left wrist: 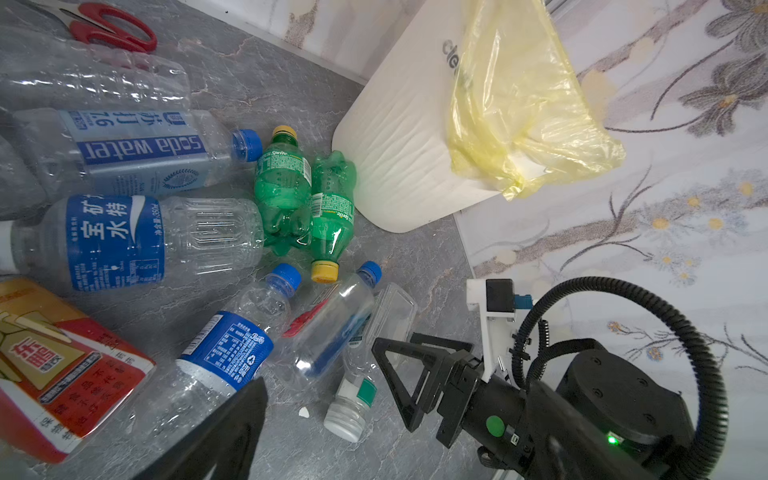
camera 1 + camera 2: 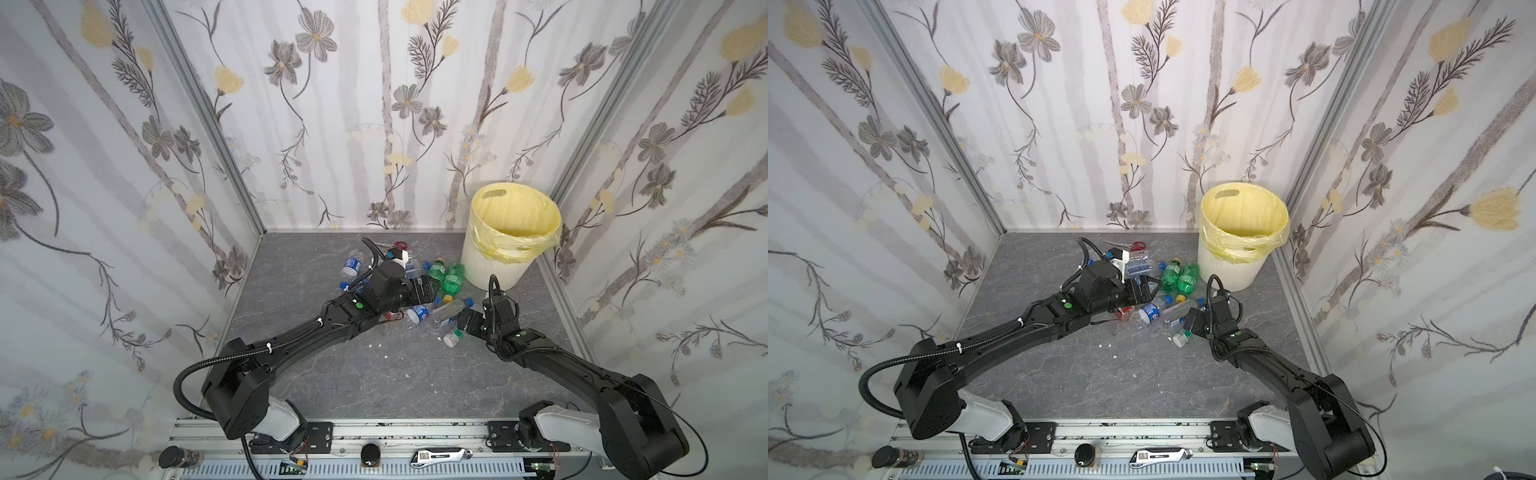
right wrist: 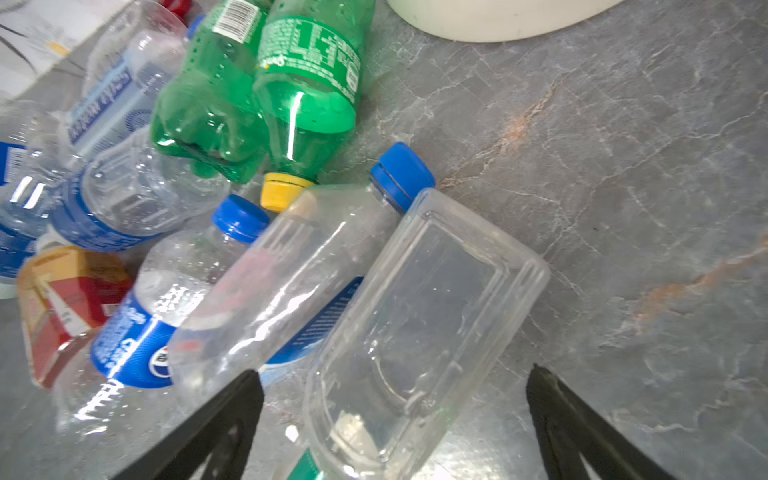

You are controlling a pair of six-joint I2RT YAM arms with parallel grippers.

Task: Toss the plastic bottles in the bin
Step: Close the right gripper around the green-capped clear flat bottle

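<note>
Several plastic bottles lie in a heap at the back middle of the grey table, among them two green ones [image 2: 446, 274] [image 2: 1179, 276] [image 1: 286, 187] [image 3: 291, 83] and blue-labelled clear ones [image 1: 112, 241], along with a red-and-orange carton. The white ribbed bin [image 2: 494, 266] [image 2: 1229, 274] [image 1: 399, 158] with its yellow bag stands upright at the back right, just beyond the green pair. My left gripper [image 2: 428, 286] [image 2: 1144, 289] hovers open over the heap, holding nothing. My right gripper [image 2: 467, 320] [image 2: 1192, 320] [image 3: 395, 374] is open. Its jaws stand either side of a clear square-sided bottle [image 3: 415, 324] [image 1: 353, 399] without touching it.
Red-handled scissors [image 2: 401, 245] [image 1: 112, 29] lie behind the heap near the back wall. Small white crumbs [image 2: 378, 345] dot the table in front of the bottles. Flowered walls close in three sides. A metal rail [image 2: 374, 432] with small tools runs along the front.
</note>
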